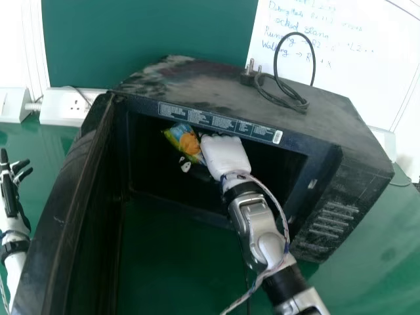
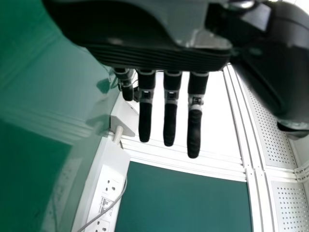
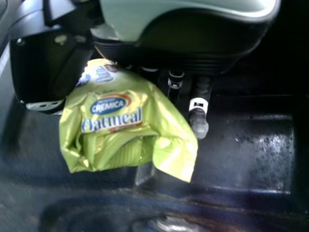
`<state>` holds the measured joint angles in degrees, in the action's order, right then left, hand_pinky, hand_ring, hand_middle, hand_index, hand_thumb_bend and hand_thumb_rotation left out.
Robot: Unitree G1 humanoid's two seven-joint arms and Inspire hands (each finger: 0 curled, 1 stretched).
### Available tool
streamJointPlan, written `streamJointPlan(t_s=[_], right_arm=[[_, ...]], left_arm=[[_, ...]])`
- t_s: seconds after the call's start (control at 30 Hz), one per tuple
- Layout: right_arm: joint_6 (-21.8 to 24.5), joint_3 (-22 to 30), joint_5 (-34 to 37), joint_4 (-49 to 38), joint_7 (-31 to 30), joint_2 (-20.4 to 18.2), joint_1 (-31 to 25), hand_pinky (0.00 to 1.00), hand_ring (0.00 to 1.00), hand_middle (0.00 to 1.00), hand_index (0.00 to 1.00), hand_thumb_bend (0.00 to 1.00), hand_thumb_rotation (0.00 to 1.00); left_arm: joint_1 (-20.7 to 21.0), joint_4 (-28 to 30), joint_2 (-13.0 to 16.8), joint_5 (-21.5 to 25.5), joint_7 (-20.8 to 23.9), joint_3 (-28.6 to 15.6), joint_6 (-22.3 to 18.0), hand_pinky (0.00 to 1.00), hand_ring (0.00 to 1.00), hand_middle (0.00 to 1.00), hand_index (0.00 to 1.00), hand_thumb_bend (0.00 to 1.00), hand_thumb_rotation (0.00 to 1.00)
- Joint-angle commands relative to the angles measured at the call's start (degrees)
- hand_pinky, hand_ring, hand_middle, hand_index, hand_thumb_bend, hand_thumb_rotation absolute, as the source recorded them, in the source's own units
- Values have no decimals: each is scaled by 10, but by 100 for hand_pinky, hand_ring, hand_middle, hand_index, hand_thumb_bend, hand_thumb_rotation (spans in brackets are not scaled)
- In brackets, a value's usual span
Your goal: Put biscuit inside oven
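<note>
The black oven (image 1: 216, 119) stands with its door (image 1: 62, 203) swung wide at the left. Inside its cavity is my right hand (image 1: 225, 156), palm side out of sight. The yellow-green biscuit packet (image 1: 184, 140) lies against the fingers at its left. In the right wrist view, the crumpled packet (image 3: 116, 130) is held between the thumb and fingers of my right hand (image 3: 199, 113), covering part of the fingers. My left hand (image 1: 12, 190) is outside the oven, left of the door; in the left wrist view, the left hand (image 2: 170, 104) has straight fingers with nothing in them.
A coiled cable with a plug (image 1: 289, 98) rests on the oven's top. White socket strips (image 1: 65, 107) run behind the oven on the green table (image 1: 374, 243). The oven's side walls leave room on both sides of the right hand, and the forearm is mostly outside. A written whiteboard stands behind.
</note>
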<state>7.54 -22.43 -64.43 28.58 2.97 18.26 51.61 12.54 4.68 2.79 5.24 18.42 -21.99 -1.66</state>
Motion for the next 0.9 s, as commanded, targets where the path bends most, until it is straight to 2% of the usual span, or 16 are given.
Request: streamJointPlan(t_s=[0.0, 0.3, 0.4, 0.5, 0.53, 0.57, 0.6, 0.63, 0.7, 0.77, 0.87], right_arm=[[-6, -7, 9, 20, 25, 7, 23, 13, 21, 47, 49, 53, 0], [-17, -25, 34, 95, 60, 17, 54, 15, 22, 47, 49, 53, 0], [-14, -26, 44, 96, 62, 19, 54, 15, 22, 47, 49, 53, 0], [5, -25, 53, 62, 32, 19, 42, 20, 28, 47, 49, 53, 0], [13, -25, 55, 46, 16, 20, 38, 23, 32, 48, 60, 55, 0], [21, -26, 56, 31, 0, 21, 34, 25, 34, 48, 65, 55, 0], [29, -28, 56, 15, -20, 23, 30, 31, 40, 51, 71, 72, 18], [37, -30, 55, -2, -41, 26, 26, 39, 47, 56, 74, 80, 30], [51, -32, 53, -36, -82, 32, 15, 57, 62, 68, 80, 88, 48], [62, -33, 52, -71, -114, 39, 3, 66, 70, 76, 83, 92, 59], [78, -30, 48, -121, -155, 46, -17, 71, 80, 87, 88, 95, 68]], left_arm=[[-7, 8, 1, 2, -3, 0, -5, 71, 68, 70, 50, 50, 4], [-10, 11, 1, 2, -5, 1, -5, 70, 67, 69, 50, 50, 4], [-10, 14, 0, 1, -2, 0, 1, 70, 67, 70, 50, 50, 4], [-9, 13, 1, 1, -4, 0, 0, 71, 68, 70, 50, 50, 4], [-9, 11, 2, 1, -4, 0, -1, 71, 68, 70, 50, 50, 4], [-8, 11, 2, 0, -5, 0, -1, 71, 68, 70, 50, 50, 4], [-8, 10, 2, 0, -4, 0, -1, 71, 68, 70, 50, 50, 4], [-8, 10, 2, 0, -4, 0, -1, 71, 68, 70, 50, 50, 4], [-7, 9, 2, -2, -3, -1, -3, 70, 67, 70, 50, 50, 4], [-7, 8, 2, -2, -4, -1, -4, 70, 67, 69, 50, 50, 4], [-7, 10, 1, 1, -4, -1, -1, 70, 67, 69, 50, 50, 4]])
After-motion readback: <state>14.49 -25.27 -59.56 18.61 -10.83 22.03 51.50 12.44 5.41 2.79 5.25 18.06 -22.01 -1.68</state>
